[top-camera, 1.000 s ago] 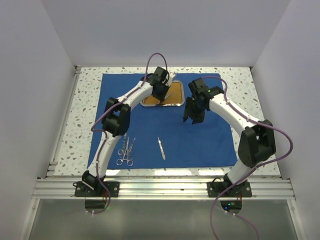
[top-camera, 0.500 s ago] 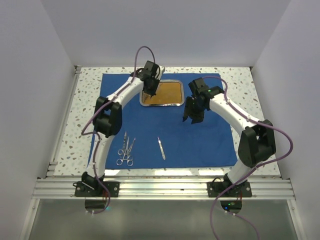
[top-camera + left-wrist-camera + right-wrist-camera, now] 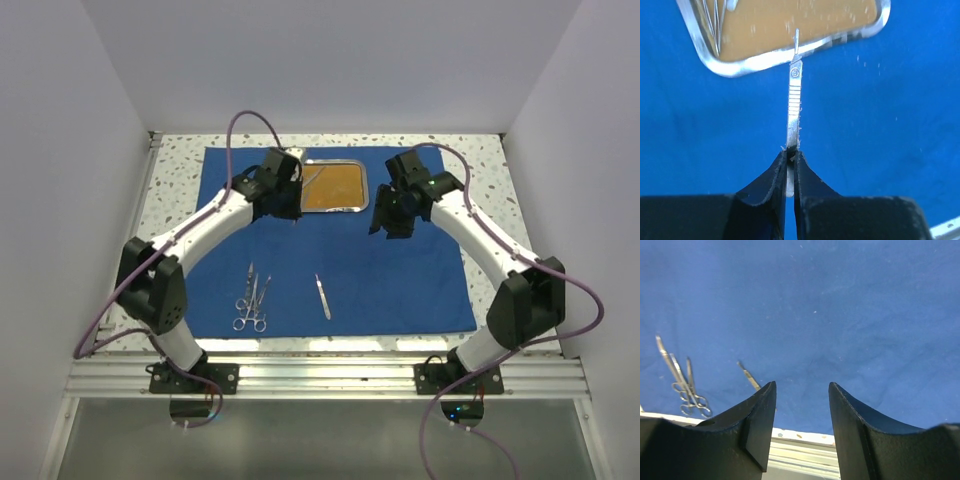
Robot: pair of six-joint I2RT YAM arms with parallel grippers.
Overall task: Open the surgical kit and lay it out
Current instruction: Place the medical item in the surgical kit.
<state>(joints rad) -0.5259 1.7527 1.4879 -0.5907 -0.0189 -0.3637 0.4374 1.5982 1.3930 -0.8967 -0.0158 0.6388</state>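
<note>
A slim silver tool (image 3: 794, 95) sits pinched in the left gripper (image 3: 791, 156), over the blue cloth (image 3: 880, 125) just beside the tray (image 3: 752, 60) — the lay-out step. Next it needs setting down flat near the scissors (image 3: 250, 300) — the right gripper (image 3: 802, 387) hangs spread, empty

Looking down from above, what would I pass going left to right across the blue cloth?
Two ring-handled tools lying together → a lone slim silver tool → the right gripper, open. The tray and the left gripper with its slim handle overlap these, so they're left out.
</note>
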